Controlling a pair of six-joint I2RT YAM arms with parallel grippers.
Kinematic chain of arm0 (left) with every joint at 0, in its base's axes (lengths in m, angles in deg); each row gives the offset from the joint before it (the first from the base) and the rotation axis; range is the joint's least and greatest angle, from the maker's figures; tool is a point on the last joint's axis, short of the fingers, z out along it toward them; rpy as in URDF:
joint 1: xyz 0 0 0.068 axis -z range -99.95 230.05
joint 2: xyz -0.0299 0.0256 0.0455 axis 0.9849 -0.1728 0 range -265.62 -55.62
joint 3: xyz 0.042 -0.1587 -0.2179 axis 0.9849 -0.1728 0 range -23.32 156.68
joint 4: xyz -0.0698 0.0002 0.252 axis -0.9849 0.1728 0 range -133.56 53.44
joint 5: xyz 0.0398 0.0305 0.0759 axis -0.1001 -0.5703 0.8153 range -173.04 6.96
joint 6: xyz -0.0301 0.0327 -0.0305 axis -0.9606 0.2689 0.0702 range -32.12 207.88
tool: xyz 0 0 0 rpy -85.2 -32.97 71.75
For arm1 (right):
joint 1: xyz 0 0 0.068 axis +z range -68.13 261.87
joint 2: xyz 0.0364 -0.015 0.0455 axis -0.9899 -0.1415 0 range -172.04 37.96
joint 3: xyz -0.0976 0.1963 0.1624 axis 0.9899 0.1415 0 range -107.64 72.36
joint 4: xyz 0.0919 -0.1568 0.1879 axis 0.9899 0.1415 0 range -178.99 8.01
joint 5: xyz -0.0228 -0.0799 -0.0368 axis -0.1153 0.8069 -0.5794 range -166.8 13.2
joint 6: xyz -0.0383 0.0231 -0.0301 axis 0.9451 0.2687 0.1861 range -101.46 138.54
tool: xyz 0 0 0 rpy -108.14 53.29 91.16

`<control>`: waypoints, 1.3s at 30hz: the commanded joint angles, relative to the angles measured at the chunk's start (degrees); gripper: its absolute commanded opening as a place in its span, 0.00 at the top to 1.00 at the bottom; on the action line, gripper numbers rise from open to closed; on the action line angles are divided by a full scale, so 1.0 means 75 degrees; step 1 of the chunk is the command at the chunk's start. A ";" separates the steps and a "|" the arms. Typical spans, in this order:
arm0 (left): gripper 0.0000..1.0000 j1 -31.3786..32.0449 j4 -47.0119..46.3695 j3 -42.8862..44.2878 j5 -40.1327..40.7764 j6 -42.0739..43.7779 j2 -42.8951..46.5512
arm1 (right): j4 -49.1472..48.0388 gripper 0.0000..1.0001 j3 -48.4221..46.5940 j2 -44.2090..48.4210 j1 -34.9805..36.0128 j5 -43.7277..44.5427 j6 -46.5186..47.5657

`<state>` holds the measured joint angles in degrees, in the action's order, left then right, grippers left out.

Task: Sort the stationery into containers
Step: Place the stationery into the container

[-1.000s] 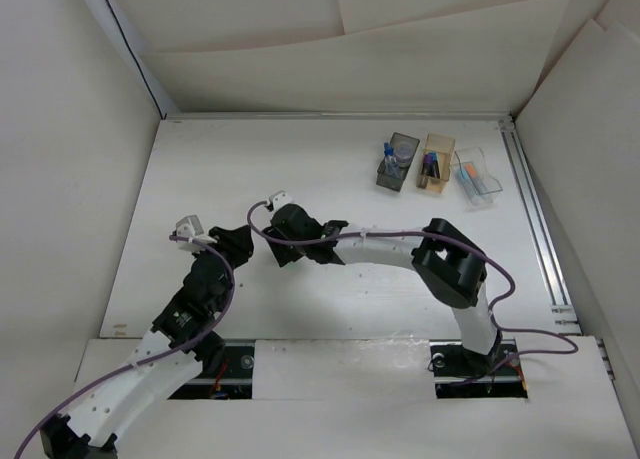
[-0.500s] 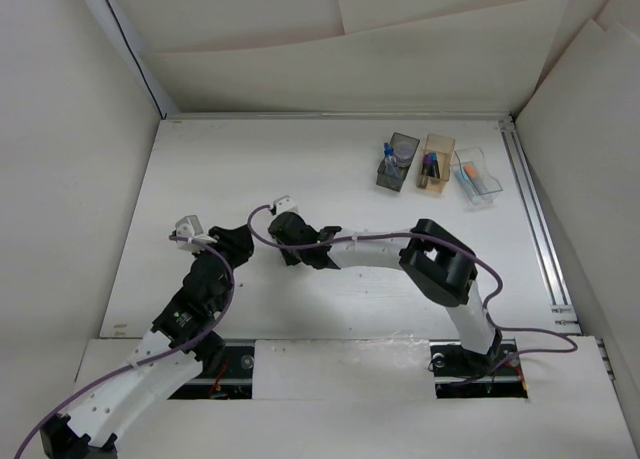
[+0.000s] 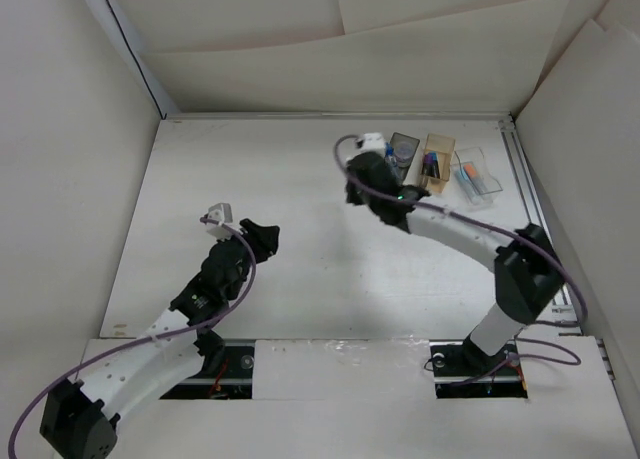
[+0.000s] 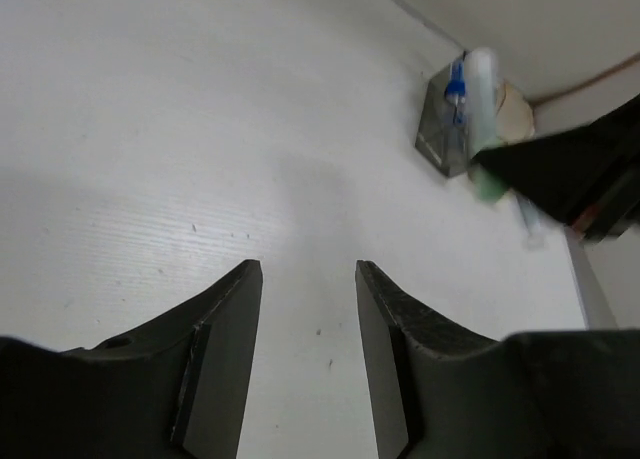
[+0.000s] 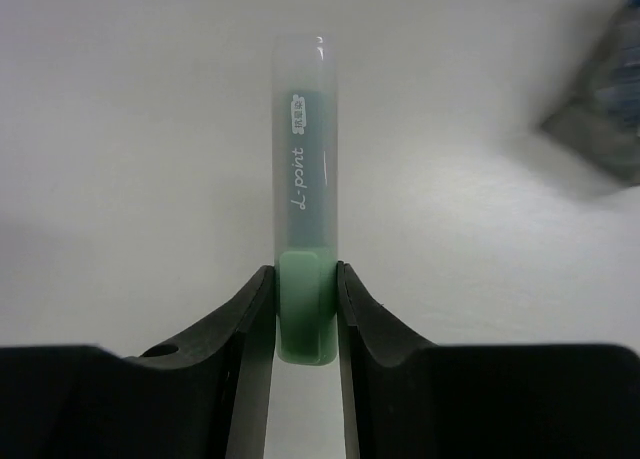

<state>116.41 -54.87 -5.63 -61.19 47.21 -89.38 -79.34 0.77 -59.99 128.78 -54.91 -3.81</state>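
Note:
My right gripper point(image 3: 356, 179) is shut on a green marker point(image 5: 303, 179), gripping its light-green end, and holds it above the table just left of the smoky grey bin point(image 3: 400, 163). That bin holds a blue-capped bottle and a round pot. The tan bin point(image 3: 435, 164) holds a dark purple marker. The clear bin point(image 3: 477, 177) holds light-blue and orange markers. The left wrist view shows the marker point(image 4: 487, 129) blurred beside the grey bin point(image 4: 443, 129). My left gripper point(image 3: 264, 235) is open and empty over bare table, its jaws partly apart point(image 4: 308, 271).
The three bins stand in a row at the back right. A metal rail point(image 3: 535, 219) runs along the table's right edge. White walls close the back and both sides. A corner of the grey bin point(image 5: 600, 129) shows in the right wrist view.
My right arm has swung from the table's middle left up and right to beside the grey bin, carrying the green marker. My left gripper has shifted a little to the right.

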 commanded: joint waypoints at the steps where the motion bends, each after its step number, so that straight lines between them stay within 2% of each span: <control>1: 0.60 -0.0008 -0.0916 0.0241 -0.1165 0.0371 -0.0665 | 0.0084 1.00 0.0474 0.0930 -0.1435 0.0409 0.0213; 4: 0.57 -0.0008 -0.1140 0.0394 -0.1611 0.0453 -0.1228 | 0.0284 1.00 0.0616 0.1351 -0.3412 0.0292 0.0388; 9: 0.54 -0.0008 -0.1304 0.0395 -0.1940 0.0524 -0.1499 | 0.0506 1.00 0.0534 0.1259 -0.5102 0.0222 0.0565; 12: 0.54 -0.0008 -0.1375 0.0395 -0.2010 0.0524 -0.1429 | 0.0715 1.00 0.0078 0.0722 -0.5947 -0.0162 0.0566; 16: 0.54 -0.0008 -0.1375 0.0395 -0.2092 0.0524 -0.1289 | 0.1127 1.00 -0.0602 -0.0040 -0.6617 -0.0679 0.0378; 21: 0.54 -0.0008 -0.1375 0.0395 -0.2092 0.0524 -0.1288 | 0.1549 1.00 -0.1351 -0.0650 -0.6689 -0.0750 0.0378; 26: 0.54 -0.0008 -0.1375 0.0395 -0.2092 0.0524 -0.1288 | 0.1887 1.00 -0.1633 -0.0826 -0.7051 -0.1674 0.0449; 28: 0.54 -0.0008 -0.1375 0.0325 -0.2092 0.0524 -0.1288 | 0.2076 1.00 -0.1798 -0.0944 -0.7052 -0.1676 0.0449; 33: 0.54 -0.0008 -0.1445 0.0325 -0.2092 0.0524 -0.1288 | 0.2228 0.93 -0.1798 -0.0944 -0.7052 -0.0624 0.0449; 36: 0.54 -0.0008 -0.1445 0.0325 -0.2092 0.0453 -0.1288 | 0.2229 0.93 -0.1868 -0.1107 -0.7052 -0.0505 0.0449; 39: 0.54 -0.0008 -0.1445 0.0325 -0.2010 0.0453 -0.1288 | 0.2416 0.93 -0.2149 -0.1283 -0.6877 0.0137 0.0449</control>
<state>116.41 -62.67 -5.28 -76.36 50.16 -99.90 -62.38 -11.67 -68.60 76.13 -59.50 -0.71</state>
